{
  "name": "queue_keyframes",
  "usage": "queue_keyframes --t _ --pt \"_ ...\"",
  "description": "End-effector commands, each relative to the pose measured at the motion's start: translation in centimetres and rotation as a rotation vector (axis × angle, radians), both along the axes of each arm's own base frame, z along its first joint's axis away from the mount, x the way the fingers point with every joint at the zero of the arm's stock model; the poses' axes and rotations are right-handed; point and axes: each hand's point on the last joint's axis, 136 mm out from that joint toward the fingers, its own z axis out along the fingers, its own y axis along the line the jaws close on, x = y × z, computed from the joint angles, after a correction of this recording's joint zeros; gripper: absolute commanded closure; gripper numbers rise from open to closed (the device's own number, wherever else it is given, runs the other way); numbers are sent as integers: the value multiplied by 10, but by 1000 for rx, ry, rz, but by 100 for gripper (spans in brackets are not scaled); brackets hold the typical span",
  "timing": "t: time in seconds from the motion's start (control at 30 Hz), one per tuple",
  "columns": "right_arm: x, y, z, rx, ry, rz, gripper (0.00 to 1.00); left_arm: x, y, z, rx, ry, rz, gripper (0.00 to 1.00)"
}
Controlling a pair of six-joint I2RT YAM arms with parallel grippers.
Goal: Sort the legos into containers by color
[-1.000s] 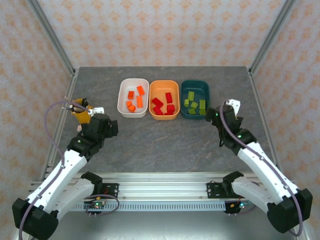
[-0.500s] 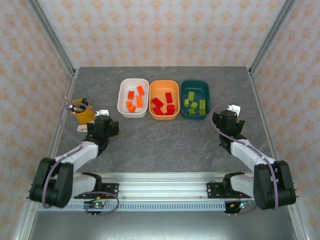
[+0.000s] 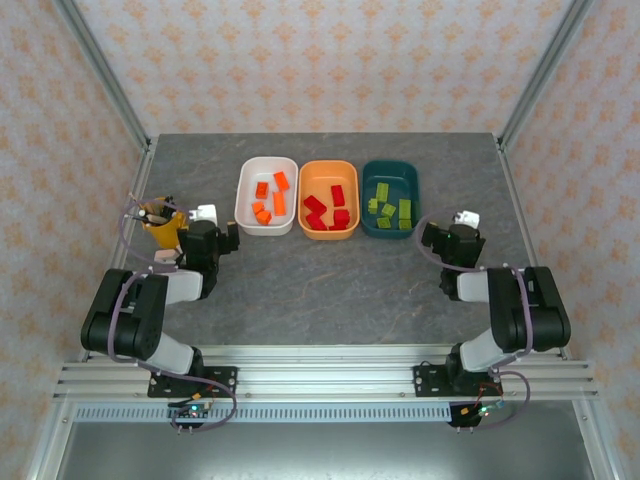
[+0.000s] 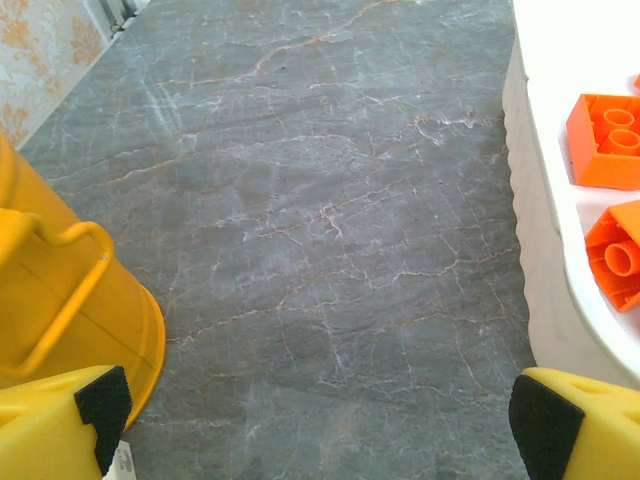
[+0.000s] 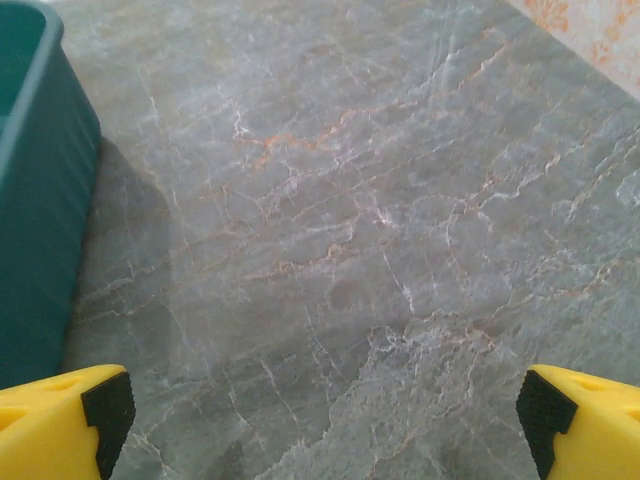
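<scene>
Three containers stand in a row at the back: a white tub (image 3: 266,230), an orange tub (image 3: 329,236) and a dark teal tub (image 3: 391,166). Orange legos (image 3: 279,203) lie in the white one, red legos (image 3: 316,205) in the orange one, green legos (image 3: 405,210) in the teal one. My left gripper (image 3: 220,238) sits low, open and empty, just left of the white tub (image 4: 535,300), where two orange legos (image 4: 605,140) show. My right gripper (image 3: 440,240) is open and empty, low beside the teal tub (image 5: 40,200). Bare tabletop lies between the fingers of the left gripper (image 4: 320,420) and of the right gripper (image 5: 320,420).
A yellow cup of pens (image 3: 160,222) stands close to the left gripper's left side, and its yellow wall (image 4: 60,290) looms near the left finger. Metal frame posts and patterned walls bound the grey stone tabletop (image 3: 330,290). Both arms are folded near the front rail.
Both arms have folded back toward their bases, lowering the grippers to the table beside the cup and the teal tub. The jaws stayed open. The legos have not moved.
</scene>
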Motion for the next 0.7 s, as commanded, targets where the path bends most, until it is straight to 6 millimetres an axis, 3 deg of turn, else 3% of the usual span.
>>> queue_keyframes --t 0.0,0.67 --pt "16 -2 26 -6 -92 -16 1 9 4 18 -3 -93 10 0" --pt "18 7 24 -11 -76 33 1 9 3 19 -3 -89 10 0"
